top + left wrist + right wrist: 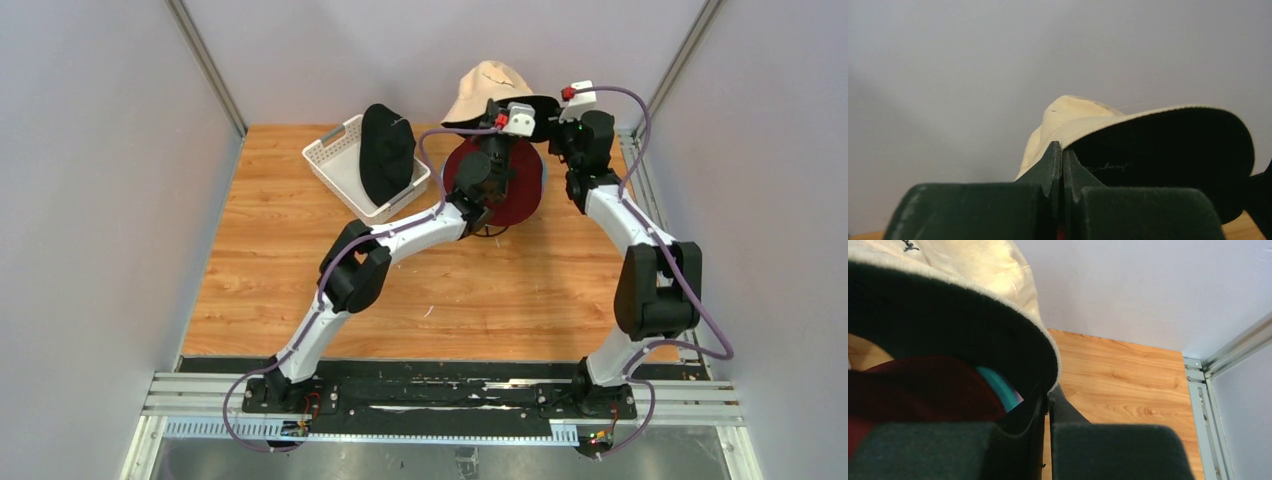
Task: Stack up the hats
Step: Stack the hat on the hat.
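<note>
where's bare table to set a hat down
Bare: the table front between the arms, and left strip in front of the white basket. Crowded: back centre, left gripper and right gripper holding the beige hat over the dark red hat.

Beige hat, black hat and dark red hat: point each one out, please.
beige hat (487, 90): top external view, on its crown.
black hat (385, 152): top external view, middle of its fabric.
dark red hat (524, 188): top external view, on the uncovered right part.
</note>
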Motion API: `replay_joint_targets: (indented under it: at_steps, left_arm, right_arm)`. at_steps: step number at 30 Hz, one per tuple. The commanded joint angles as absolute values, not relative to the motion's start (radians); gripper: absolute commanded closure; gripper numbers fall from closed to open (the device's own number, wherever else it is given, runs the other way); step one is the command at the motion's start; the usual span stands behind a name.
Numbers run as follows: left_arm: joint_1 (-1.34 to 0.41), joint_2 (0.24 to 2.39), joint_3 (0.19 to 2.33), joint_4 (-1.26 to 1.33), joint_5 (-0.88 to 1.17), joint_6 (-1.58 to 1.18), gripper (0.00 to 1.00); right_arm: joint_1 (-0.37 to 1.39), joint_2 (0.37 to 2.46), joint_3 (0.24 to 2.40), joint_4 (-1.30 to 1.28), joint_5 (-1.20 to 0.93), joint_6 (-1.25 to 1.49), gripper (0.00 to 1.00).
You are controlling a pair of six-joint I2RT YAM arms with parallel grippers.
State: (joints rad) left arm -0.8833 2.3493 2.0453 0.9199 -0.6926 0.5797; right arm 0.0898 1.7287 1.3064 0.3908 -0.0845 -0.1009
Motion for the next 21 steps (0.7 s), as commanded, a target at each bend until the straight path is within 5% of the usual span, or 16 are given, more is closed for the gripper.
replay_joint_targets:
  at_steps: [1, 21]
  left_arm:
    - [-0.929, 2.169, 1.883, 1.144, -0.725, 0.647, 1.0]
    - [-1.126, 1.973, 1.333, 1.542, -0.869, 0.863, 1.0]
  right_arm:
    - [0.088, 1.574, 1.222, 0.444, -0.048, -0.077, 0.99]
    - [0.255, 1.128, 0.82, 0.224, 0.118, -0.085, 0.99]
